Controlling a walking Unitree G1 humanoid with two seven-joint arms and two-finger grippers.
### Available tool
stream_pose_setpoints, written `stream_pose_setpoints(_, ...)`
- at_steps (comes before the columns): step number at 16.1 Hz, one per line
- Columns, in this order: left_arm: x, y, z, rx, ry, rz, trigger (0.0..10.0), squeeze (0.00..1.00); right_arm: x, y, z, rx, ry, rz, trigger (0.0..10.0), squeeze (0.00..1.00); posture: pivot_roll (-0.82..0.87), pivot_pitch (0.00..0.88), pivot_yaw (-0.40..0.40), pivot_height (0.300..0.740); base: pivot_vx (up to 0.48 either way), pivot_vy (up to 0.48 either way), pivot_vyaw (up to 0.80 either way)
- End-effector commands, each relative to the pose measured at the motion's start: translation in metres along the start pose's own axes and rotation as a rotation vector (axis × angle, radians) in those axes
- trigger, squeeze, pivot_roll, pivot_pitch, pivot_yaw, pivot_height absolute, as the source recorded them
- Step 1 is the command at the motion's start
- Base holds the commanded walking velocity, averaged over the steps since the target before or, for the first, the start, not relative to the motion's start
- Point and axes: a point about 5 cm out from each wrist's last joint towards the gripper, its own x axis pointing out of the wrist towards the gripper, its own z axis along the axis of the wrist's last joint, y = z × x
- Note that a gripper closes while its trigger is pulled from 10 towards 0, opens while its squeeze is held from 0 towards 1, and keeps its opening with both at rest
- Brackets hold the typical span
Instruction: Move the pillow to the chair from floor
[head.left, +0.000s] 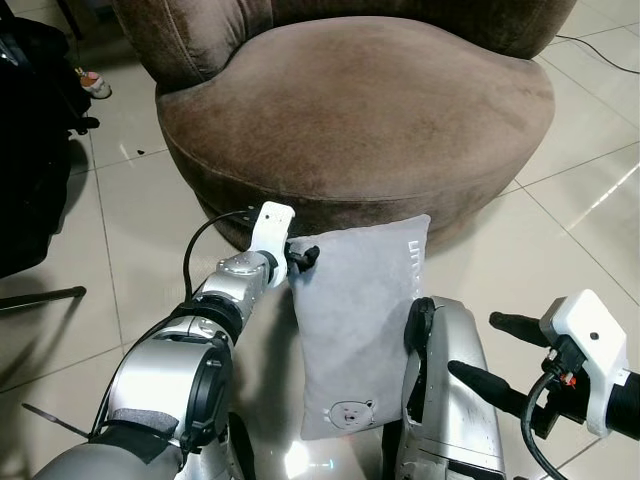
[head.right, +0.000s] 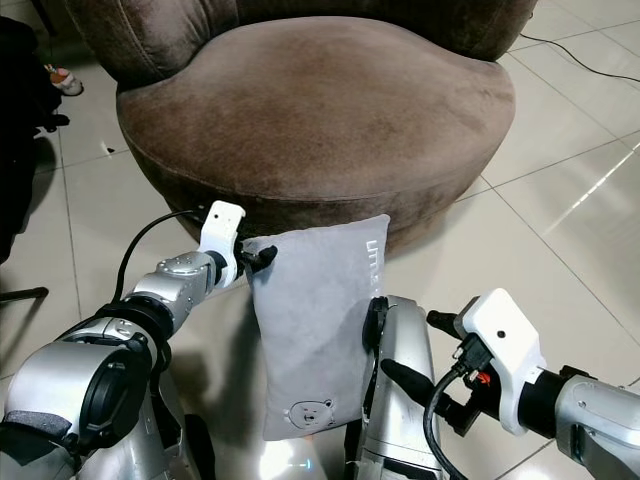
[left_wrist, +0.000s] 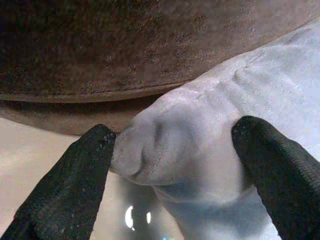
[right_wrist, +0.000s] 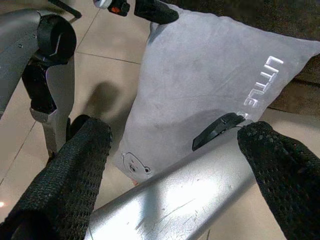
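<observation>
A grey pillow (head.left: 360, 320) with a small bear print stands on end on the tiled floor, its top leaning against the front of the brown round chair (head.left: 370, 110). My left gripper (head.left: 303, 256) is open around the pillow's top left corner; in the left wrist view the corner (left_wrist: 170, 145) is between the two black fingers. My right gripper (head.left: 497, 352) hangs open low on the right, apart from the pillow, with nothing between its fingers (right_wrist: 85, 155).
My silver leg (head.left: 450, 390) stands just right of the pillow's lower edge. A black bulky object (head.left: 30, 130) sits at the left, and a cable (head.left: 600, 52) crosses the floor at the back right. The chair seat is bare.
</observation>
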Motion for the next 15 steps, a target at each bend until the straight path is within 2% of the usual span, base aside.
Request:
stream_pose_setpoints(1, -0.001, -0.003, -0.020, 0.007, 0.093, -0.043, 10.0, 0.00, 0.001, 0.002, 0.002, -0.002, -0.008, 0.007, 10.0, 0.00, -0.51, 0.147, 0.015, 0.386, 0.000, 0.000, 0.00)
stream_pose_setpoints(2, -0.002, -0.003, -0.030, 0.071, 0.149, -0.069, 10.0, 0.00, 0.001, 0.002, 0.002, -0.002, -0.011, 0.006, 10.0, 0.00, -0.51, 0.147, 0.015, 0.386, 0.000, 0.000, 0.00)
stream_pose_setpoints(5, -0.005, 0.000, -0.042, 0.047, 0.221, -0.090, 10.0, 0.00, 0.000, 0.003, 0.001, -0.002, -0.004, 0.008, 10.0, 0.00, -0.50, 0.156, 0.014, 0.386, 0.000, 0.000, 0.00)
stream_pose_setpoints(6, -0.007, 0.012, -0.044, 0.255, 0.218, 0.017, 10.0, 0.00, -0.001, 0.003, 0.001, -0.001, -0.002, 0.007, 10.0, 0.00, -0.50, 0.160, 0.014, 0.386, 0.000, 0.000, 0.00)
stream_pose_setpoints(7, -0.007, 0.014, -0.042, 0.315, 0.202, 0.036, 10.0, 0.00, -0.001, 0.003, 0.001, -0.001, -0.001, 0.006, 10.0, 0.00, -0.50, 0.160, 0.014, 0.386, 0.000, 0.000, 0.00)
stream_pose_setpoints(8, -0.007, 0.016, -0.041, 0.407, 0.185, 0.064, 10.0, 0.18, -0.001, 0.003, 0.001, 0.000, 0.000, 0.006, 10.0, 0.00, -0.50, 0.159, 0.013, 0.386, 0.000, 0.000, 0.00)
stream_pose_setpoints(9, -0.007, 0.016, -0.042, 0.531, 0.186, 0.097, 10.0, 1.00, -0.001, 0.003, 0.000, 0.001, 0.001, 0.006, 10.0, 0.00, -0.50, 0.162, 0.012, 0.386, 0.000, 0.000, 0.00)
stream_pose_setpoints(11, -0.006, 0.011, -0.046, 0.497, 0.183, 0.048, 10.0, 1.00, 0.000, 0.003, 0.001, 0.000, -0.001, 0.009, 10.0, 0.00, -0.50, 0.162, 0.009, 0.386, 0.000, 0.000, 0.00)
stream_pose_setpoints(15, -0.005, 0.011, -0.041, 0.416, 0.141, 0.070, 10.0, 1.00, 0.000, 0.002, 0.001, -0.004, 0.002, 0.014, 10.0, 0.00, -0.50, 0.163, 0.003, 0.386, 0.000, 0.000, 0.00)
